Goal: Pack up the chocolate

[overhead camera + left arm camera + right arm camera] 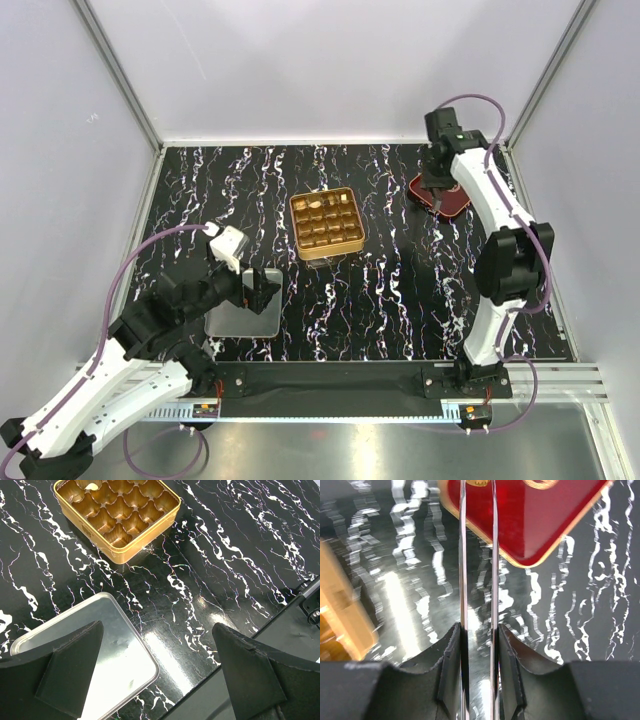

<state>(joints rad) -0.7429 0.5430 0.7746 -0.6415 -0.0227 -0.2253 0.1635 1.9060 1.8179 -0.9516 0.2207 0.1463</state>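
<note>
A gold tin (325,223) with a grid of cells stands mid-table; it also shows in the left wrist view (117,515). A few pale chocolate pieces (315,205) lie in its far cells, one seen in the left wrist view (91,486). A dark red tray (455,205) lies at the far right, with golden chocolate pieces (540,484) at the frame's top edge. My right gripper (437,190) (479,627) is shut on metal tweezers (462,555) whose tips point at the red tray (530,520). My left gripper (258,290) (157,630) is open and empty.
A flat silver lid (243,315) lies under my left gripper near the front left; it also shows in the left wrist view (115,665). The black marbled table (400,290) is walled at the back and sides. The black rail (330,378) runs along the front.
</note>
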